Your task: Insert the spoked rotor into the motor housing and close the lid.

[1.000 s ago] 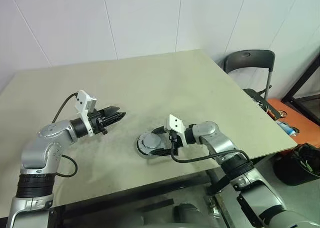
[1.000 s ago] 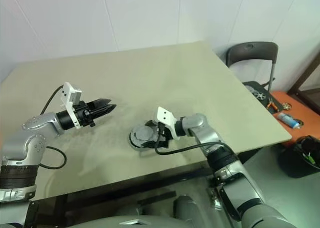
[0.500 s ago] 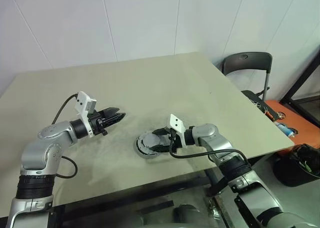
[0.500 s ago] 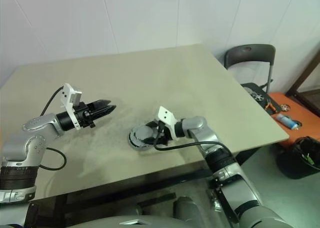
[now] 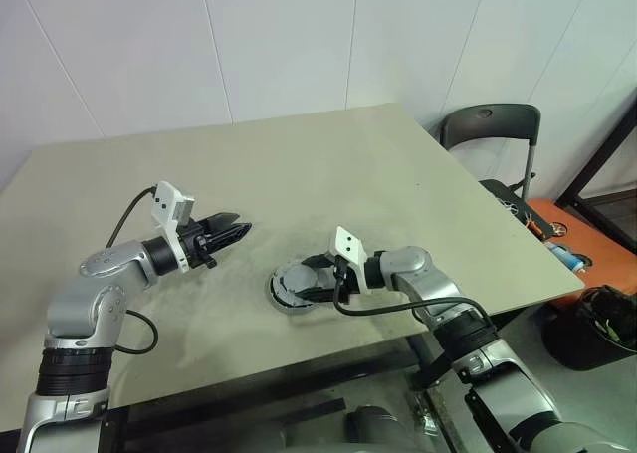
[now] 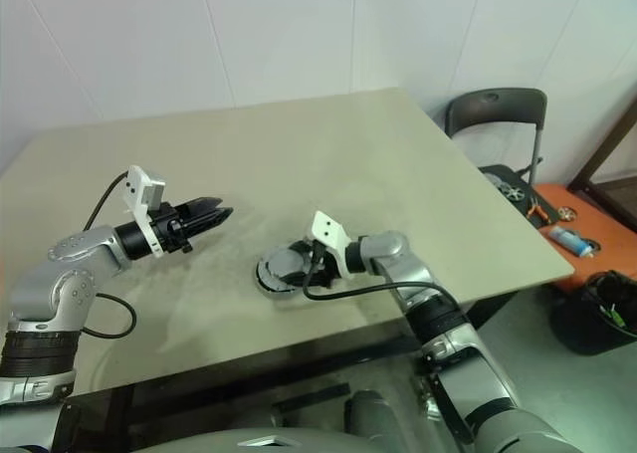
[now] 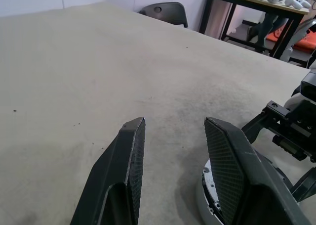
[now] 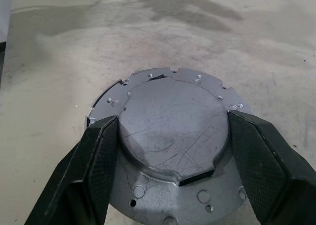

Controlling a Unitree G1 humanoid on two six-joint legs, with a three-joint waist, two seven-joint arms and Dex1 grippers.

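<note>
My left gripper (image 5: 237, 231) hangs over the beige table (image 5: 328, 164), to the left of the round grey-silver metal lid (image 8: 174, 136) and well apart from it. Its two black fingers (image 7: 123, 175) are spread with a gap between them, and nothing is in that gap. In the left wrist view I see the edge of the metal disc just past the right-hand finger, and also a part of my other gripper beyond it.

The lid lies on top of the motor housing on the table near the front edge, in the middle between my two arms. The head views show it only as a small grey disc. The right wrist view shows more: a raised round centre with fine scratches, a flat flange around it with small holes, and notches in the far rim.

My right gripper (image 8: 173, 151) reaches to the lid from the right side. Its two black fingers (image 8: 89, 165) stand on both sides of the raised centre and touch its edge, so they pinch the lid.
</note>
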